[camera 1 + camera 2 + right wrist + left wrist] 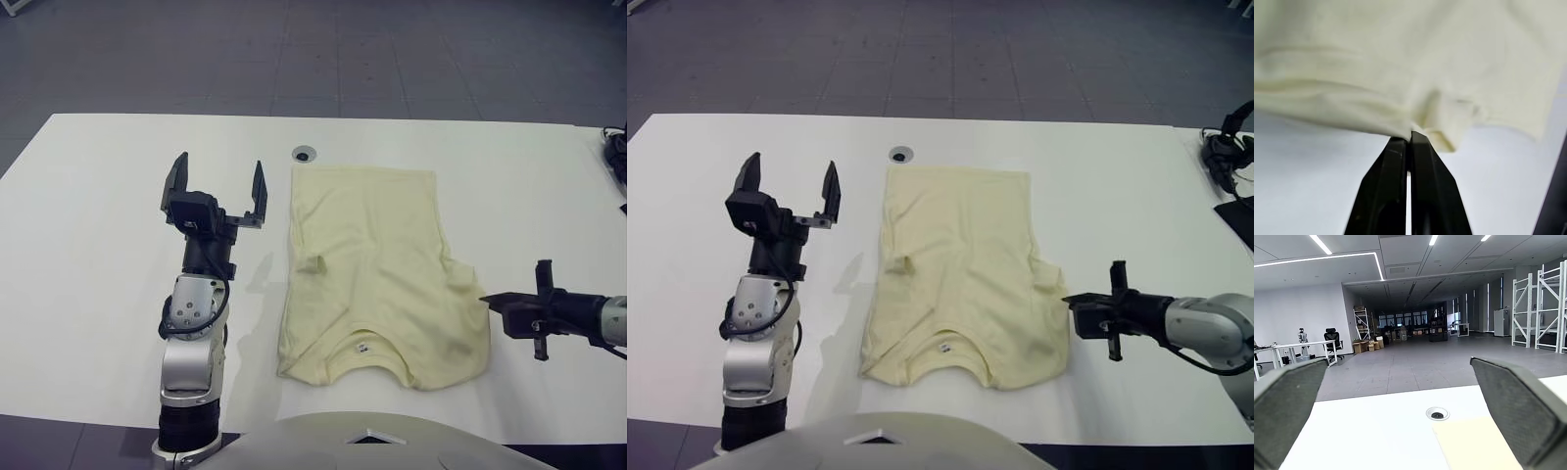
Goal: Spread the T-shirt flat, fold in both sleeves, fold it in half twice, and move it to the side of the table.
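A pale yellow T-shirt (pixel 377 284) lies on the white table (pixel 88 255), collar toward me, the left sleeve folded in over the body, the right one still being folded in. My right gripper (pixel 483 299) lies low at the shirt's right edge near the hem of the right sleeve. In the right wrist view its fingers (pixel 1396 166) are pressed together, pinching the fabric edge (pixel 1425 117), with creases running out from the tips. My left gripper (pixel 220 164) is raised upright left of the shirt, open and empty, its wide-apart fingers (pixel 1518 406) framing the table's far edge.
A round cable grommet (pixel 305 153) sits just beyond the shirt's far left corner. Black cables and gear (pixel 1227 157) lie at the table's far right edge. Bare tabletop extends to the left of the left arm and in front of the shirt.
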